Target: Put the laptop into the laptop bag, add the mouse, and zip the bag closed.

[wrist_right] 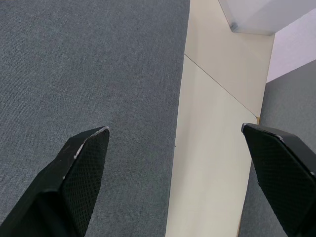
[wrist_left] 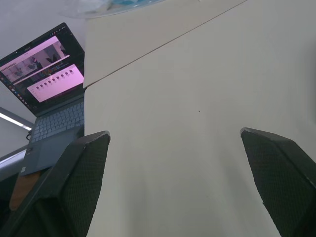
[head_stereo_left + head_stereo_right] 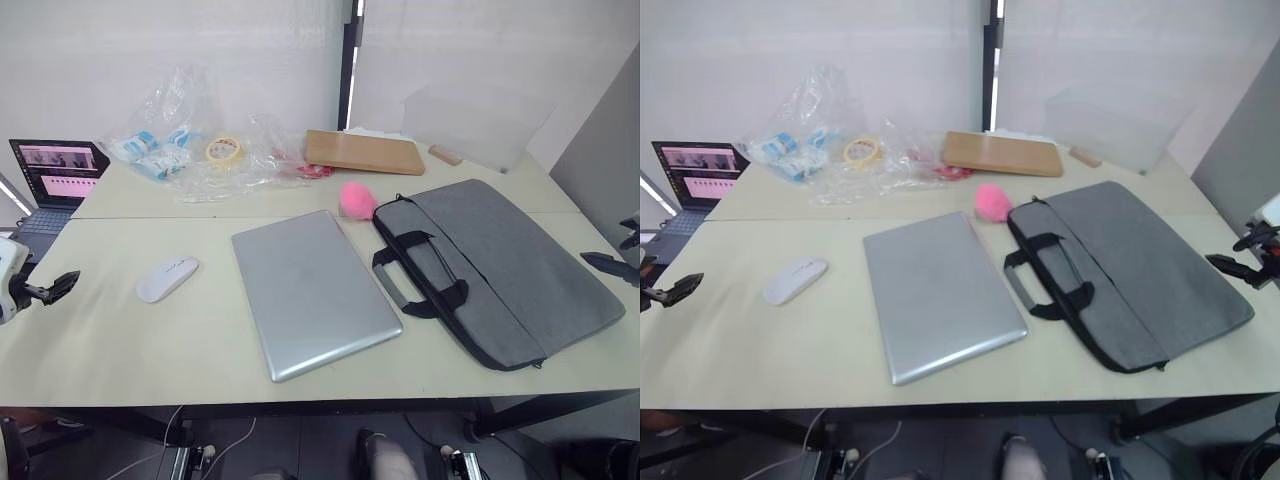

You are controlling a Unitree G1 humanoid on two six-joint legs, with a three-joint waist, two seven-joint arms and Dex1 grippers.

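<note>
The silver-grey laptop [image 3: 310, 295] lies shut in the middle of the table. Left of it rests the white mouse [image 3: 167, 278]. To its right lies the grey laptop bag [image 3: 505, 265], flat, its black handles [image 3: 420, 275] towards the laptop. My left gripper [image 3: 50, 290] hovers open at the table's left edge, well left of the mouse, above bare tabletop [image 2: 197, 98]. At the right edge, beside the bag's far end, my right gripper [image 3: 1238, 252] is open too. The right wrist view shows its fingers spread over the bag's grey fabric [image 1: 89, 64] and the table edge.
A small dark laptop [image 3: 55, 170] with a lit screen sits at the far left. A fluffy pink ball [image 3: 357, 199] touches the bag's back corner. Behind lie crumpled clear plastic bags [image 3: 170, 140], a tape roll [image 3: 223, 150] and a wooden board [image 3: 363, 152].
</note>
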